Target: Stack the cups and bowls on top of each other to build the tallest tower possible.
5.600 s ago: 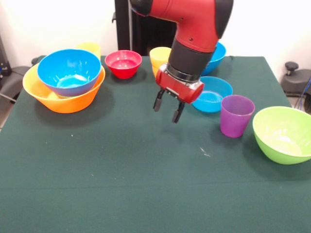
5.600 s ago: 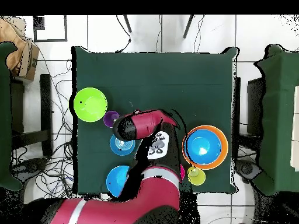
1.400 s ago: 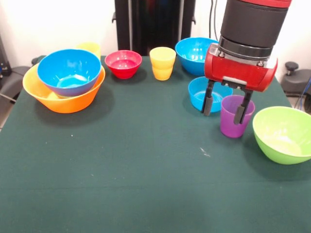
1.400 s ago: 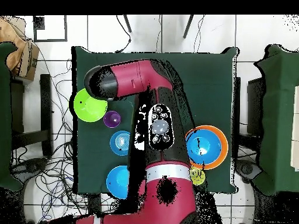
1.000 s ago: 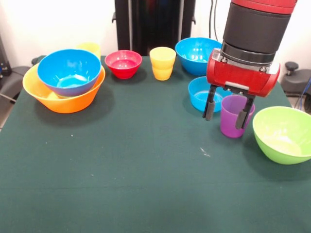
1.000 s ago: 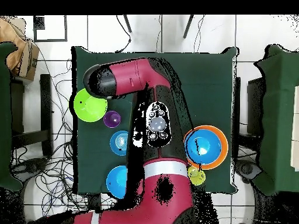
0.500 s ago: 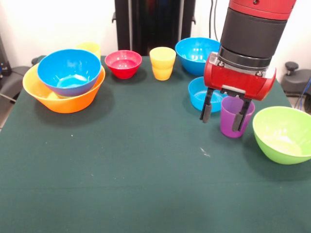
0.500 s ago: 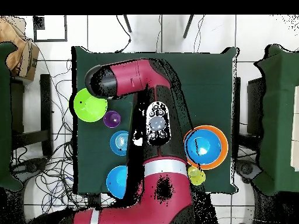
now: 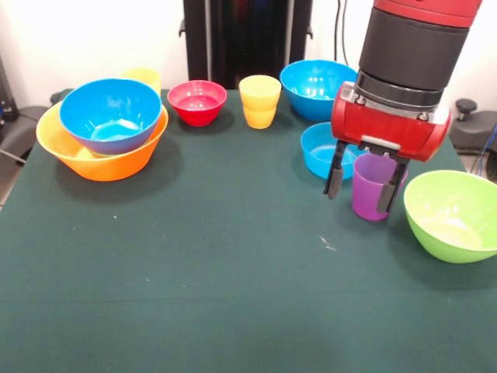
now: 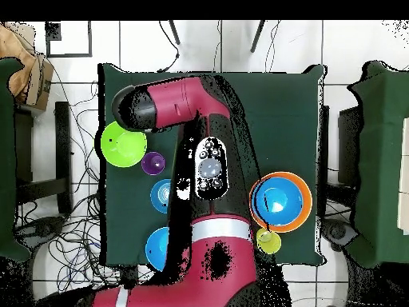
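Observation:
My gripper [image 9: 361, 186] is open with nothing between its fingers. It hangs in front of the purple cup [image 9: 376, 190], and one finger [image 9: 388, 194] overlaps the cup's side. A shallow blue bowl [image 9: 320, 151] sits just left of the cup, and a lime green bowl [image 9: 454, 214] just right of it. At the far left a blue bowl [image 9: 111, 113] is nested in the big orange bowl [image 9: 101, 163]. A yellow cup [image 9: 260, 101], a red bowl [image 9: 197, 101] and a large blue bowl [image 9: 311, 78] line the back. In the overhead view the arm's end [image 10: 132, 108] lies beside the lime green bowl [image 10: 122, 144] and the purple cup [image 10: 152, 163].
A second yellow cup [image 9: 144, 75] stands behind the orange bowl. The green cloth [image 9: 233, 272] covers the table. In the overhead view the arm hides the table's middle, and chairs [image 10: 375, 160] stand at both sides.
The gripper crossed from the table's middle to the purple cup. In the last half second it shifted slightly right and lower, still open. No cup or bowl has moved.

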You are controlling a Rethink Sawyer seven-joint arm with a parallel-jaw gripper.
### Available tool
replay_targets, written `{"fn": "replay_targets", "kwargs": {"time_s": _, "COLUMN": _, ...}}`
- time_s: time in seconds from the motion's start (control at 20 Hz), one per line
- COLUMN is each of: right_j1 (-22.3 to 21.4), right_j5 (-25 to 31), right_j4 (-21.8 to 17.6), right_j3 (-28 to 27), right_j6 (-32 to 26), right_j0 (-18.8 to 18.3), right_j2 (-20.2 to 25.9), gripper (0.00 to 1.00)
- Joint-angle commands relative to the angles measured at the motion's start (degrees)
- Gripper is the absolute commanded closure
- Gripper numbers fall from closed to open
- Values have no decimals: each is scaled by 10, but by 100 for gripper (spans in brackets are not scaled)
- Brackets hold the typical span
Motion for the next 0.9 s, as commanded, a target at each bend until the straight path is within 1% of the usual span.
{"fn": "replay_targets", "kwargs": {"time_s": 0.05, "right_j1": 42, "right_j5": 85, "right_j4": -11, "right_j3": -26, "right_j6": -5, "right_j0": 24, "right_j2": 5, "gripper": 0}}
{"fn": "replay_targets", "kwargs": {"time_s": 0.4, "right_j1": 60, "right_j5": 100, "right_j4": 7, "right_j3": -57, "right_j6": 24, "right_j0": 42, "right_j2": -5, "gripper": 0}}
{"fn": "replay_targets", "kwargs": {"time_s": 0.5, "right_j1": 62, "right_j5": 96, "right_j4": 8, "right_j3": -56, "right_j6": 30, "right_j0": 49, "right_j2": -9, "gripper": 0}}
{"fn": "replay_targets", "kwargs": {"time_s": 0.9, "right_j1": 65, "right_j5": 81, "right_j4": 14, "right_j3": -50, "right_j6": 38, "right_j0": 56, "right_j2": -19, "gripper": 0}}
